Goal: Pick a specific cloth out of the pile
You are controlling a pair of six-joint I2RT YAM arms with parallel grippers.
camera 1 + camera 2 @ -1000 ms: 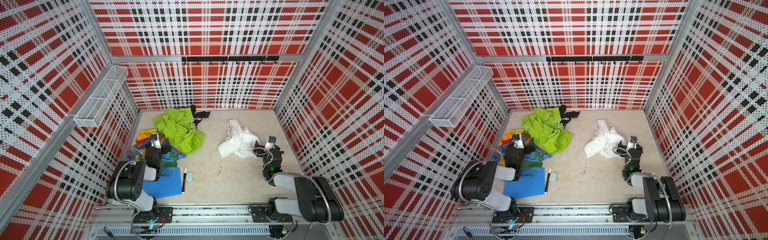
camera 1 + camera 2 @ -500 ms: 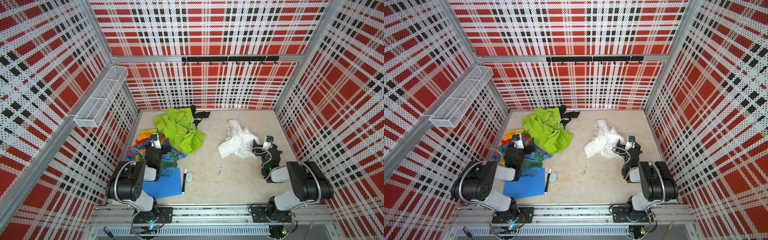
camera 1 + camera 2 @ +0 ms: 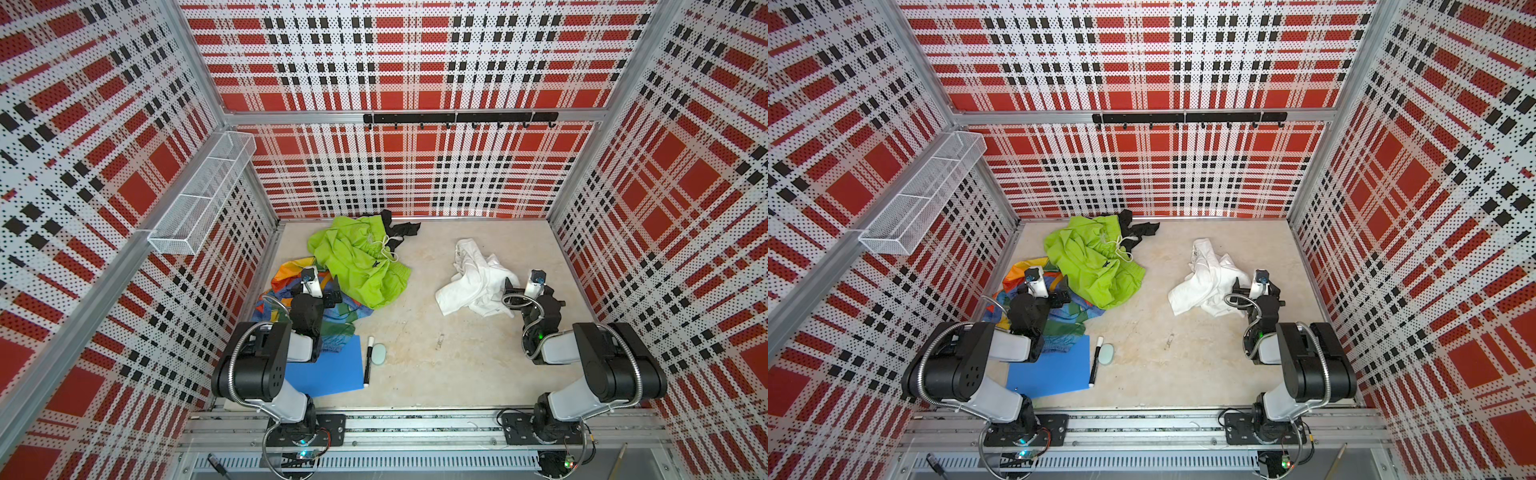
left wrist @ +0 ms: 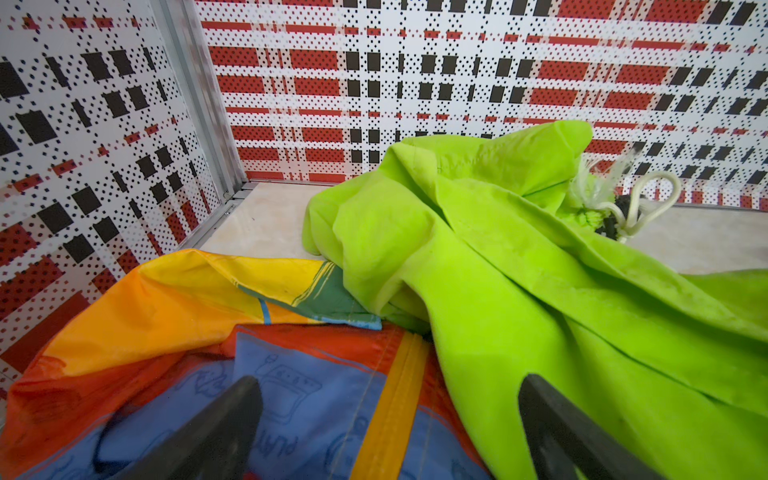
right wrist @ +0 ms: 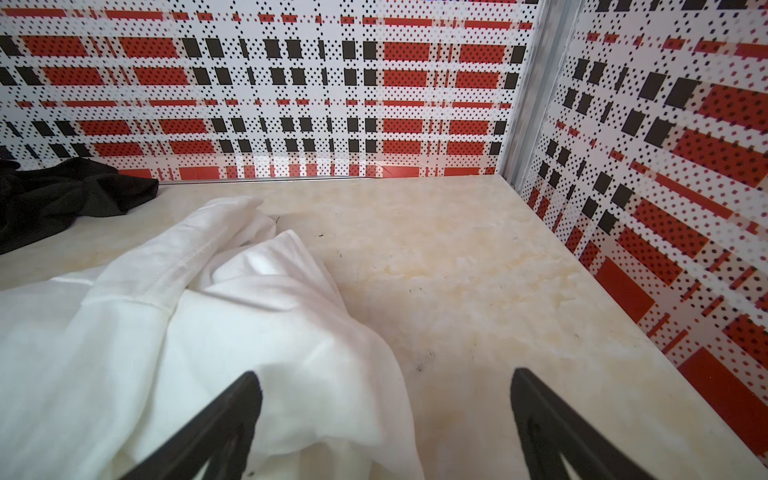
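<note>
- The right gripper [image 5: 384, 376] stands wide open and holds nothing. One of its fingers [image 5: 216, 428] sits over the edge of the cloth [image 3: 473, 282]. The other is over bare table [image 5: 457, 257]. Whether the first finger touches the fabric I cannot tell.
- The cloth is a crumpled white heap that starts under that finger and spreads ahead of the gripper on that finger's side. In both top views it lies well apart from the pile [image 3: 1084, 266], with open table between.
- Judged from that, the picking-out looks done, and the step in hand is getting the right gripper clear of the cloth.
- To do it well, lift straight up off the fabric first, and only then draw back toward the arm's own base. Keep the jaws spread so no fold gets pinched.
- Soft fabric can snag on a fingertip, so check that the fold under the finger drops away as the gripper rises. A sideways sweep across the cloth would likely drag it.
- The black garment [image 5: 62, 195] lies far ahead of the right gripper, beyond the cloth and apart from it.
- The left gripper [image 4: 388, 381] is likewise wide open and empty, low over the pile. The rainbow fabric [image 4: 187, 299] is beneath it, and the lime-green garment [image 4: 498, 270] lies ahead and under one finger. It is best kept from closing there.
</note>
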